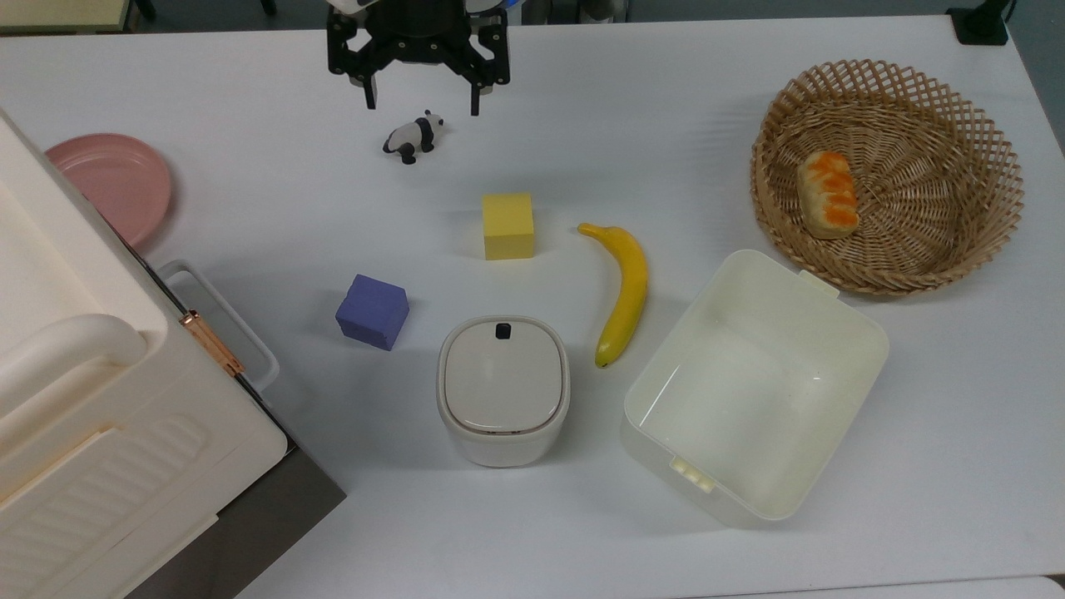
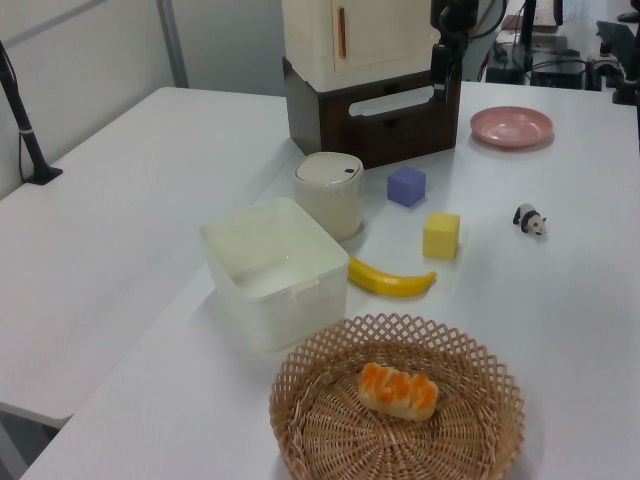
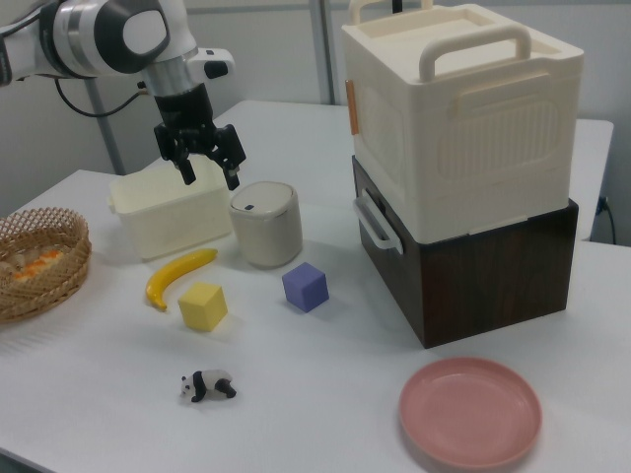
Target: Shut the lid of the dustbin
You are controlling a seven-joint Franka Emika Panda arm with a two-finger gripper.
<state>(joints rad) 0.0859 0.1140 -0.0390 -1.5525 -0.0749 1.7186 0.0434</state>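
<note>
Arm above gripper (image 1: 418, 106) cut off by top view's upper edge. Case (image 1: 91, 416) cut off at top view's left and lower edges. Basket (image 3: 39, 258) cropped by right view's left edge. Dustbin (image 1: 503, 391) interior hidden under lid (image 1: 502, 376).

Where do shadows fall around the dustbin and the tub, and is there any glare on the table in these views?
Top view: soft shadow spreads toward the top view's left of the dustbin, and faint shade rims the tub; the table is evenly lit, no hot spots. Left view: the table looks flat and matte. Right view: a small shadow sits under the purple cube.
</note>
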